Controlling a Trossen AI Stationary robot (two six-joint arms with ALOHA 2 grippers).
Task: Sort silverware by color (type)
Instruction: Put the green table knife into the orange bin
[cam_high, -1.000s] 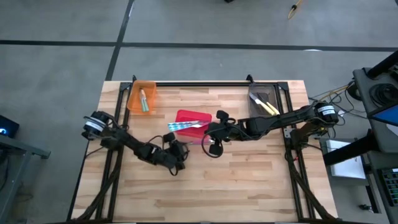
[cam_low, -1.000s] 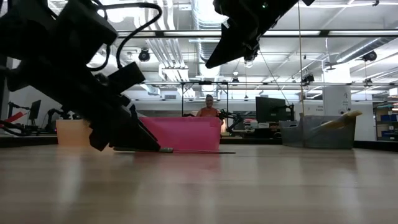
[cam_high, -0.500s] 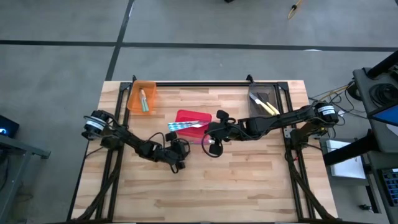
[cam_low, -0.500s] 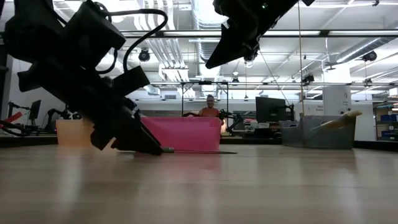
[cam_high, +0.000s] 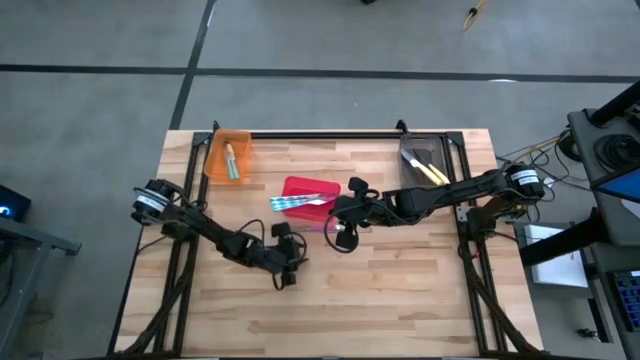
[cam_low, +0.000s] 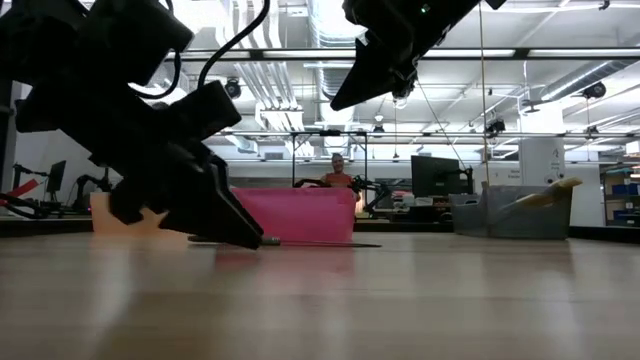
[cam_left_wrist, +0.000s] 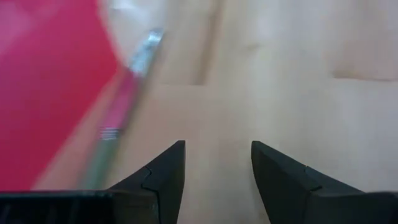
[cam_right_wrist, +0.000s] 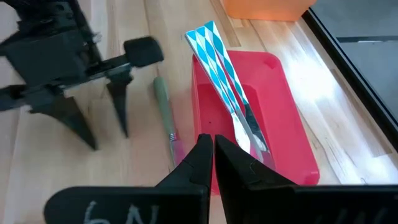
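A green-handled piece of silverware (cam_right_wrist: 164, 115) lies flat on the table beside the red bin (cam_right_wrist: 283, 99); it also shows in the left wrist view (cam_left_wrist: 124, 102) and the low view (cam_low: 310, 242). My left gripper (cam_left_wrist: 215, 163) stands open low over the table next to it, with the utensil outside its fingers (cam_right_wrist: 118, 106). My right gripper (cam_right_wrist: 213, 148) hangs shut and empty above the red bin's near side (cam_high: 335, 228). Blue-patterned silverware (cam_right_wrist: 219, 59) lies in the red bin, its handles sticking out over the rim.
An orange bin (cam_high: 228, 155) with green utensils stands at the far left. A grey bin (cam_high: 420, 160) with yellow utensils stands at the far right. Bare wooden table (cam_high: 400, 290) stretches along the near side. A person shows in the room behind (cam_low: 336, 172).
My left gripper has swung about at the wrist, staying low on the table beside the green utensil and staying open. The utensil has stayed where it lay.
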